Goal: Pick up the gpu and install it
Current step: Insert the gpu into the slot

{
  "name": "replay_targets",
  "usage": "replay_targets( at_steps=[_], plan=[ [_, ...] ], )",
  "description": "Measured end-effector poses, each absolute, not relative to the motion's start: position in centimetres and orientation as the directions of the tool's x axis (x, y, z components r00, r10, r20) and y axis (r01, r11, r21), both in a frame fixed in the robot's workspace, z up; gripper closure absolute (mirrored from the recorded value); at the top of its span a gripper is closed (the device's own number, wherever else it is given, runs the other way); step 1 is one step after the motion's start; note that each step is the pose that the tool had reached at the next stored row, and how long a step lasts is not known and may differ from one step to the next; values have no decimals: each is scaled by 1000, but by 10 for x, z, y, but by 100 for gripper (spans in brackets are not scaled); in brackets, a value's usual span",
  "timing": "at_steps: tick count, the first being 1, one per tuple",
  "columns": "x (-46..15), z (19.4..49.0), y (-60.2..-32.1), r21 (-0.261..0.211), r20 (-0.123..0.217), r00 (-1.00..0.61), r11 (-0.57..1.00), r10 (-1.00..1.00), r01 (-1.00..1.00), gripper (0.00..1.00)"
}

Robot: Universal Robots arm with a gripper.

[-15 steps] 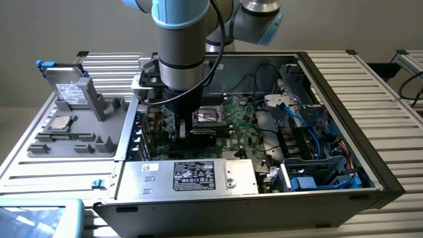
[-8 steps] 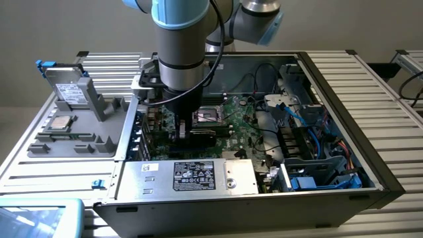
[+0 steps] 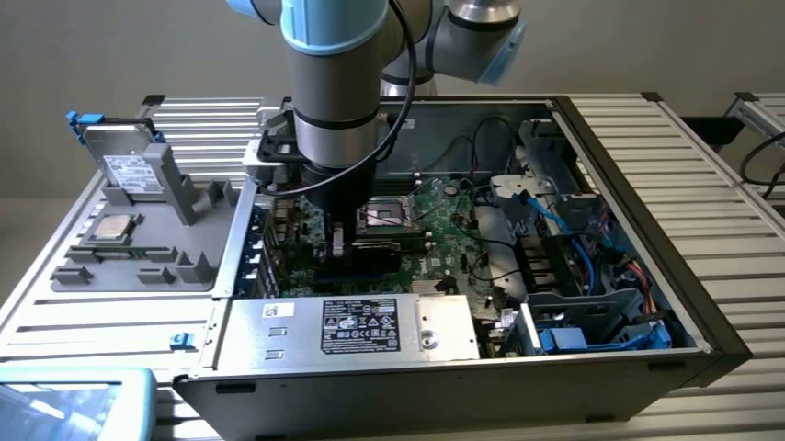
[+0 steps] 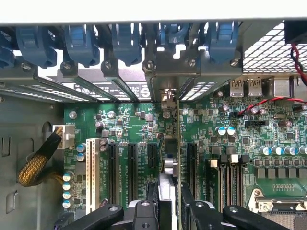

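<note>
The gpu stands on edge over the green motherboard, seen edge-on with its thin green board beside the cooler. Its silver end bracket sits at the case's rear wall, in line with the other slot covers. My gripper is shut on the gpu, one black finger on each face. In the exterior view the arm reaches straight down into the open computer case. There the gripper is low over the board and the gpu's black body is under it. Whether the card is fully seated in its slot I cannot tell.
Empty black expansion slots lie beside the card, and memory slots and the processor socket on its other side. Blue latches line the rear wall. The power supply sits at the front, blue cables at the exterior view's right, a grey parts tray at its left.
</note>
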State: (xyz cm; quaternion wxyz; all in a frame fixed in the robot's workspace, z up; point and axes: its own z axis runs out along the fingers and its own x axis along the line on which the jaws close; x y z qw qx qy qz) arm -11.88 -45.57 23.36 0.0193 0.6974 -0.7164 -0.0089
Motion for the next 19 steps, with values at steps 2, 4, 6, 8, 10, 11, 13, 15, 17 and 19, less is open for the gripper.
replay_targets(
  at_steps=[2,4,6,8,10,11,13,15,17,19],
  plan=[
    [-119,234,-456,39,15,-27,27,-1000,-999,70],
    [-119,233,-456,39,15,-27,27,-1000,-999,70],
    [-119,233,-456,40,15,-27,27,-1000,-999,70],
    [-119,233,-456,39,15,-27,27,-1000,-999,70],
    [-119,233,-456,39,15,-26,27,-1000,-999,70],
    [-119,233,-456,39,15,-26,27,-1000,-999,70],
    [-119,233,-456,39,15,-26,27,-1000,-999,70],
    [-119,233,-456,39,15,-27,27,-1000,-999,70],
    [-119,233,-456,39,15,-27,27,-1000,-999,70],
    [-119,233,-456,39,15,-27,27,-1000,-999,70]
  ],
)
